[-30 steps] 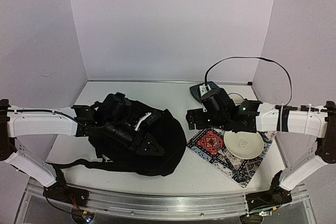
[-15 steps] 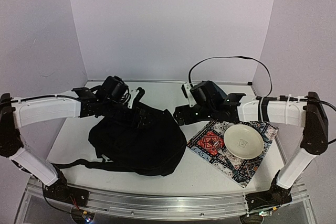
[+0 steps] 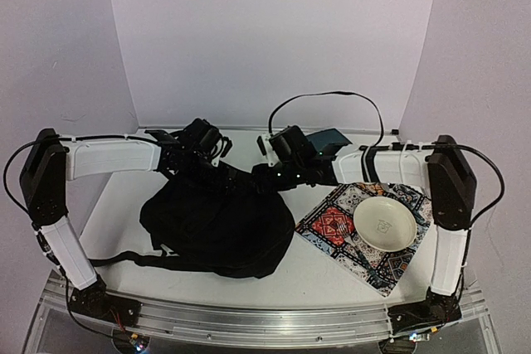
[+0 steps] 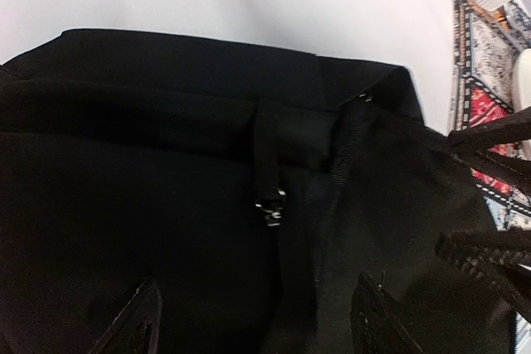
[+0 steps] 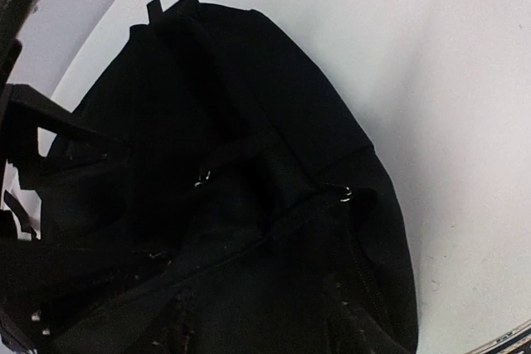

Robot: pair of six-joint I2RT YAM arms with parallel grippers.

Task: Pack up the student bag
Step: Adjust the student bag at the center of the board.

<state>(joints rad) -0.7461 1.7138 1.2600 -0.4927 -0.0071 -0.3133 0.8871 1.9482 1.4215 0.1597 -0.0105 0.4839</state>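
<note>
Slippage threatens: left gripper (image 4: 253, 304) and right gripper (image 4: 446, 190), both spread wide over the far edge of the student bag (image 3: 216, 230) slumped on the tabletop (image 3: 315, 271), may pinch only loose fabric.

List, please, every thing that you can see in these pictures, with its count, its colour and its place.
large soft black fabric backpack: one, black, left of the table's middle, below both grippers
patterned square cloth mat: one, red, black and white, right of the backpack
round shallow white dish: one, white, on the mat
small flat teal pouch: one, teal, at the back, partly hidden by the right arm
thin black cable: one, black, arching above the right arm
flat white table: one, white, under everything
left gripper: one, black, open over the backpack
right gripper: one, black, open over the backpack
</note>
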